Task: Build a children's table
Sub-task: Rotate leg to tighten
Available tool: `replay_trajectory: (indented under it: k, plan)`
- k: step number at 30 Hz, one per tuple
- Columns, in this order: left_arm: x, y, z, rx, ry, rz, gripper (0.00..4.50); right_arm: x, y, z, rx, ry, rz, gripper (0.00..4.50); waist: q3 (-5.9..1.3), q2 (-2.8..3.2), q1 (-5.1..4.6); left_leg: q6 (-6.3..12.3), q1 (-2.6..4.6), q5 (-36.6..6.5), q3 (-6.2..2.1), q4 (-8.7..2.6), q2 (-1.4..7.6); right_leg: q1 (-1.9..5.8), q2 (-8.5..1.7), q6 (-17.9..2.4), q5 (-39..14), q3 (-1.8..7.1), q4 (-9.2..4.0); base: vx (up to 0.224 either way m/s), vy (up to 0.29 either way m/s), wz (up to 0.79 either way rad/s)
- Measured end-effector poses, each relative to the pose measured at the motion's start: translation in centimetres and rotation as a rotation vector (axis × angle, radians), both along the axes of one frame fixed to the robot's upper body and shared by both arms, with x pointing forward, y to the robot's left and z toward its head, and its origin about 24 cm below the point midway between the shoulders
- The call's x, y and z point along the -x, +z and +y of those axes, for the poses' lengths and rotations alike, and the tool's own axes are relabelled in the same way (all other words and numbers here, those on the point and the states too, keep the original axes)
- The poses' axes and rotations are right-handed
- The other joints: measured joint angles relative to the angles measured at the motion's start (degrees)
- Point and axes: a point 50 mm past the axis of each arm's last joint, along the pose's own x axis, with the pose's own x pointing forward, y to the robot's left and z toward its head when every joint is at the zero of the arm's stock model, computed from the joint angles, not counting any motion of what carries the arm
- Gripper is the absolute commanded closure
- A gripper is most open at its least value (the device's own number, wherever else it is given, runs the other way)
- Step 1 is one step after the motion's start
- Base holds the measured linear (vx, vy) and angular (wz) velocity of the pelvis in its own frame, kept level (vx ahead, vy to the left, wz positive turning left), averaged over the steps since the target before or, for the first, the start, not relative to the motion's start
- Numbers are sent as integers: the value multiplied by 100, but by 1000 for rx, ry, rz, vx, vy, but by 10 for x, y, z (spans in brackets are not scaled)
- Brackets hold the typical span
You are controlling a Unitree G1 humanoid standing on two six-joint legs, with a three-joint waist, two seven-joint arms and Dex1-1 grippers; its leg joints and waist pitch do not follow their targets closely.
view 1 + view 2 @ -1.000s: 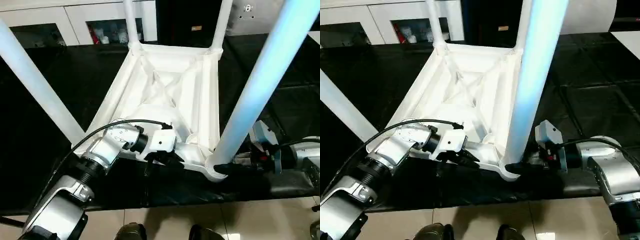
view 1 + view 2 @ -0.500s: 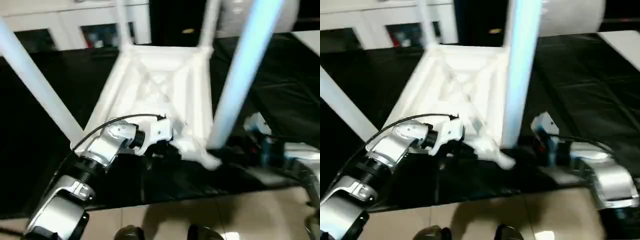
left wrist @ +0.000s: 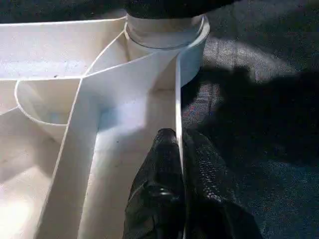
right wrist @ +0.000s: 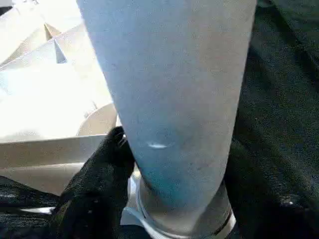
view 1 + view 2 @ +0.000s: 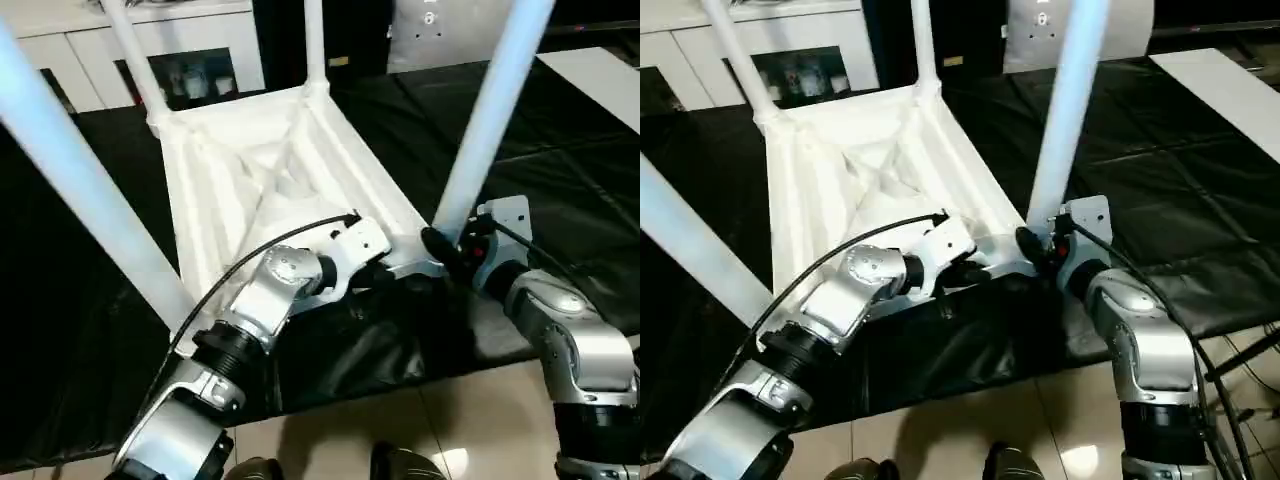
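On the black-covered desk [image 5: 560,170] lies the white plastic children's table [image 5: 262,185], upside down, ribbed underside facing up, all four long white tapered tube legs standing up out of the round corner sockets. Near right leg [image 5: 488,110] rises from the corner socket closest to the right arm; near left leg [image 5: 80,170] slants up past the silver left forearm. Two far legs [image 5: 923,45] stand at the back corners, in front of white cabinets [image 5: 190,55].

Left pincer [image 3: 180,164] is at the near edge of the square top: its black fingers [image 3: 159,189] are pinched closed on the thin upright rim wall, one finger inside the rim, the other outside over the black cloth. The socket with the near right leg sits just beyond its fingertips.

Right pincer [image 5: 1032,248] is at the base of the near right leg, right at the socket. One black finger [image 4: 99,184] presses against the leg's side just above the socket ring; the other finger is hidden behind the leg, so cannot tell if it actually clamps the leg.

Tiled floor [image 5: 420,430] shows below the desk's edge.
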Motion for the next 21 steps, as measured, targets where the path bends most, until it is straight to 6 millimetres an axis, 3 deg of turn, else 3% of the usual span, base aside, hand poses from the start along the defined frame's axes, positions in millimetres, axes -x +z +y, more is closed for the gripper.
replay_trajectory:
  k: [3,4,13,16,21]
  plan:
    - [0,2,3,-5,-30,-21,450,3,1,-5,11,50,-6,134,0,0,39,20,3,11,0,-18,1,-7,0,12,32,0,16,0,0,0]
    - [0,2,4,-7,-41,-23,450,4,1,-7,13,73,-8,103,0,0,51,20,3,11,-1,-22,3,-9,1,14,36,-2,17,0,0,0]
    - [1,4,28,-18,-189,-41,450,18,13,-33,103,390,-9,40,-1,6,204,22,-19,14,0,-66,15,-84,14,-10,40,-7,64,0,0,0]
    - [3,2,46,-44,-278,-27,450,23,20,-50,176,501,15,40,8,-8,237,22,-14,13,0,-47,18,-85,13,-10,39,-7,74,0,0,0]
    - [6,2,57,-87,-380,-23,450,30,22,-50,150,695,30,76,9,-13,318,20,-14,12,3,-19,19,-81,7,9,28,-5,78,0,0,0]
